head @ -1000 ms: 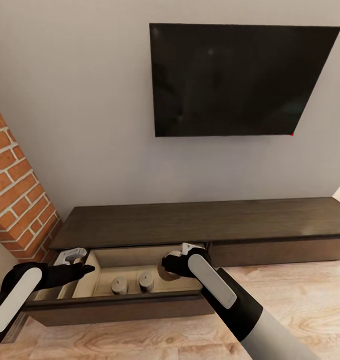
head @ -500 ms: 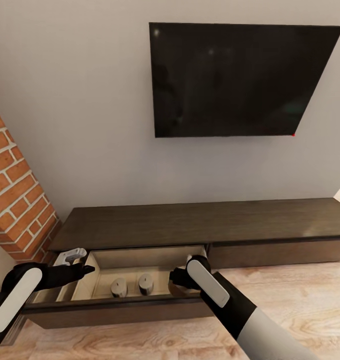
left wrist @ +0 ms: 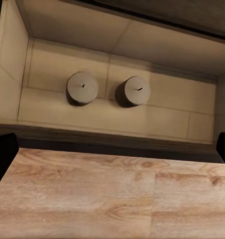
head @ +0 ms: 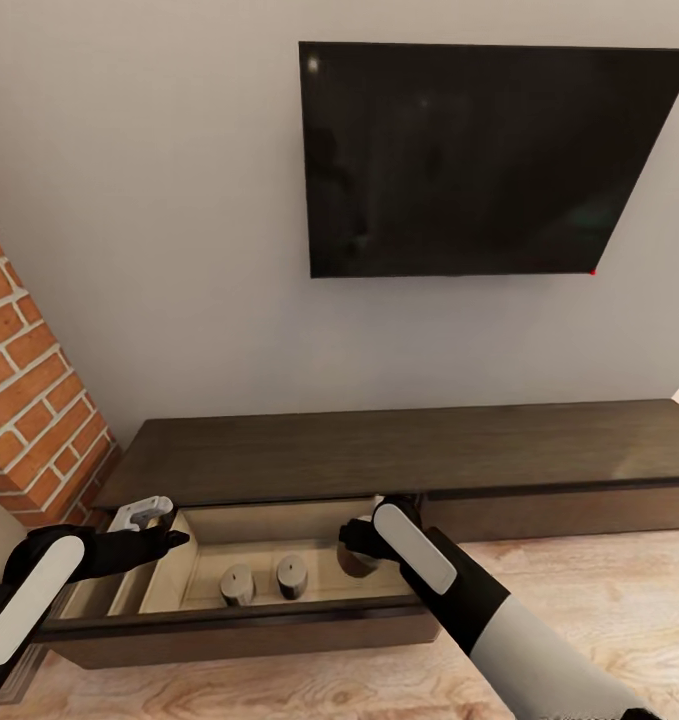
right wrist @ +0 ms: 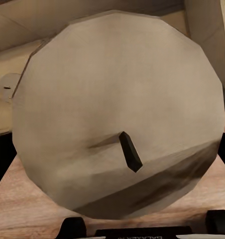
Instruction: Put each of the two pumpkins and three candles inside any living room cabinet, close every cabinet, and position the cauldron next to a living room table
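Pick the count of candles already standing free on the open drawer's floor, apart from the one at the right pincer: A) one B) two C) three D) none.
B: two candles, one and another, stand side by side on the drawer floor.

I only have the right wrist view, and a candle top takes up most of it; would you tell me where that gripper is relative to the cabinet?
Observer: In the head view, the right gripper is down inside the open drawer of the cabinet, near the drawer's right end.
Operator: Thank you. How many candles are in there already?
Observer: Two stand upright side by side, the left candle and the middle candle, both left of your candle and apart from it.
Operator: And the other arm?
Observer: The left gripper hovers open at the drawer's left end, holding nothing.
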Motion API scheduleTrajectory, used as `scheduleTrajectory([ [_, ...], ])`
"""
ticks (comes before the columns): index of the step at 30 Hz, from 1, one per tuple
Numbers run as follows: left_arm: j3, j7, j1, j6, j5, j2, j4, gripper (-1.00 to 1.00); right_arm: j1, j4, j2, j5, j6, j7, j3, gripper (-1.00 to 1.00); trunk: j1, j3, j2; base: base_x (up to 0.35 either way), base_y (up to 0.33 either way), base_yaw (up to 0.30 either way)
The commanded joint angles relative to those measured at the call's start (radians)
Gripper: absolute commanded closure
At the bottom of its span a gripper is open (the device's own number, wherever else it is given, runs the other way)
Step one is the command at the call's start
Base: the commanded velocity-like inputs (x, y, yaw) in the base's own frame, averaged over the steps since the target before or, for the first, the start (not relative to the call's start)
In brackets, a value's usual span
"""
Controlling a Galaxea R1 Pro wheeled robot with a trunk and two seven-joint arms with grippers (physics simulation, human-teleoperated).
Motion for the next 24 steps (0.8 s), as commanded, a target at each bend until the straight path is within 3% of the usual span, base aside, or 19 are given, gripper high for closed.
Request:
scheduleTrajectory([
  [1, -0.002, 0.01, -0.001, 0.001, 0.01, 0.001, -0.001, -1.0, -0.003, -0.001, 0.0, -0.006, 0.004, -0.007, 0.001, 1.0, 0.0, -0.001, -0.001, 0.006, 0.001, 0.0],
  [5, -0.002, 0.01, -0.001, 0.001, 0.01, 0.001, -0.001, -1.0, -0.006, 0.002, 0.0, 0.004, 0.003, 0.002, 0.001, 1.0, 0.0, -0.001, -0.001, 0.019, 0.0, 0.0],
  [10, -0.001, 0.01, -0.001, 0.001, 0.01, 0.001, -0.001, -1.0, -0.007, 0.063, 0.008, 0.112, 0.001, 0.092, 0.003, 1.0, 0.0, -0.001, -0.001, 0.07, 0.0, 0.0],
  [13, 0.0, 0.01, -0.001, 0.001, 0.01, 0.001, -0.001, -1.0, -0.007, 0.078, 0.018, 0.141, 0.001, 0.131, 0.004, 1.0, 0.0, -0.001, -0.001, 0.019, 0.0, 0.0],
  [24, -0.001, 0.011, -0.001, -0.001, 0.01, 0.001, -0.001, -1.0, -0.007, 0.086, 0.025, 0.158, -0.028, 0.152, 0.006, 1.0, 0.0, -0.001, -0.001, 0.015, 0.0, 0.0],
])
